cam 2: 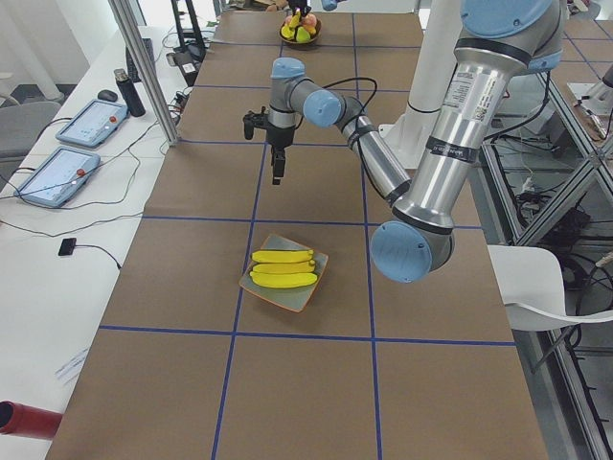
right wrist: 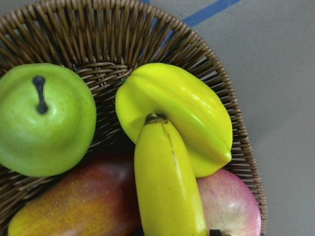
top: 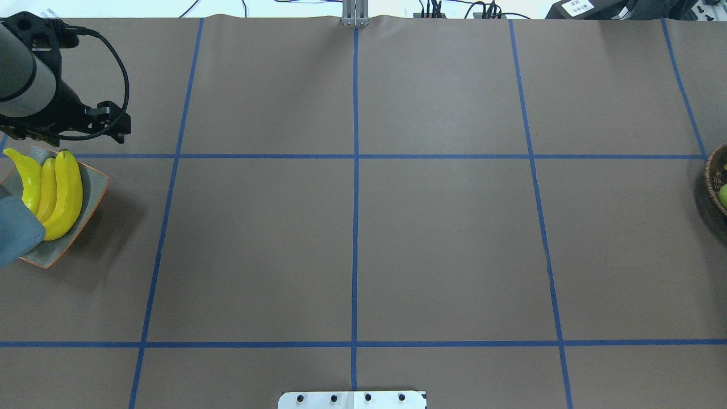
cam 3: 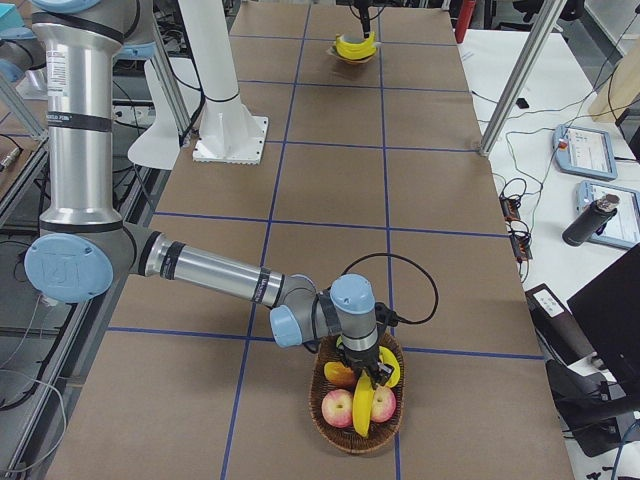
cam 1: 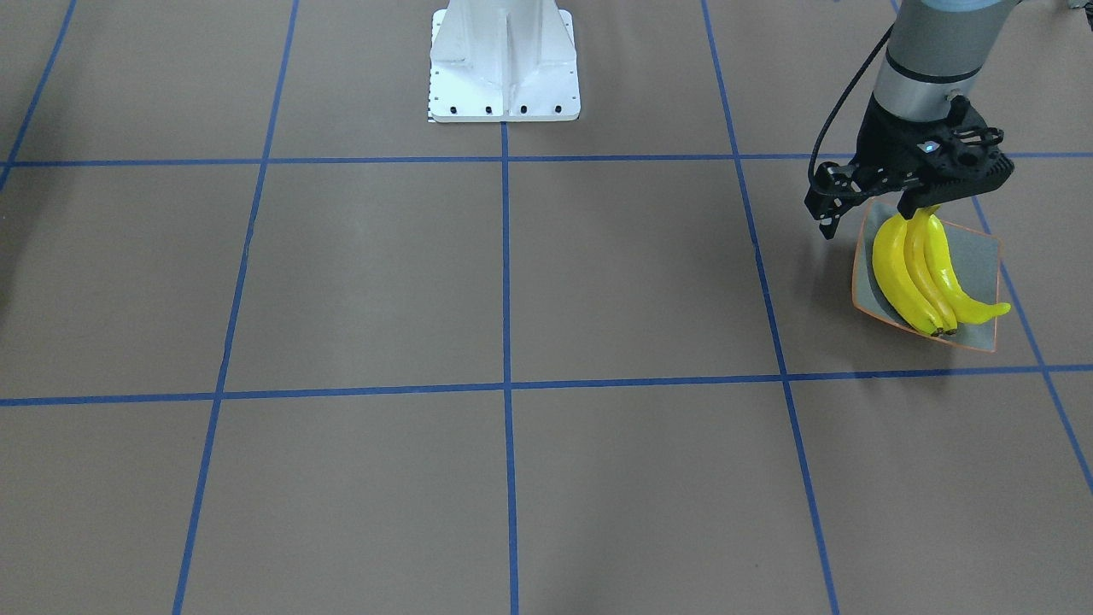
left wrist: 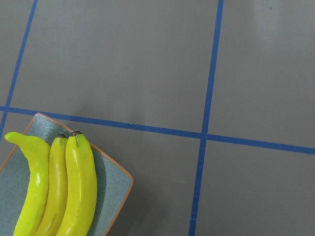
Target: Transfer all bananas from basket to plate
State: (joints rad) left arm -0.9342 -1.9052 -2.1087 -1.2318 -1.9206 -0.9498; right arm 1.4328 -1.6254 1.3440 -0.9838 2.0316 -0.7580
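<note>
In the basket (right wrist: 236,123), the last banana (right wrist: 165,187) lies lengthwise directly under the right tool (cam 3: 376,382); its jaws are partly open. Three bananas (cam 1: 922,273) rest on the plate (cam 1: 979,260), far from the basket.

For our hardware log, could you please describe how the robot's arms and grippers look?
Both arms, left arm and right arm, are silver-grey tubes with light blue joint caps. The left gripper and right gripper are black and angular, each with a black cable looping from the wrist.

basket (top: 710,182) cut by edge, plate (top: 93,186) part hidden
</note>
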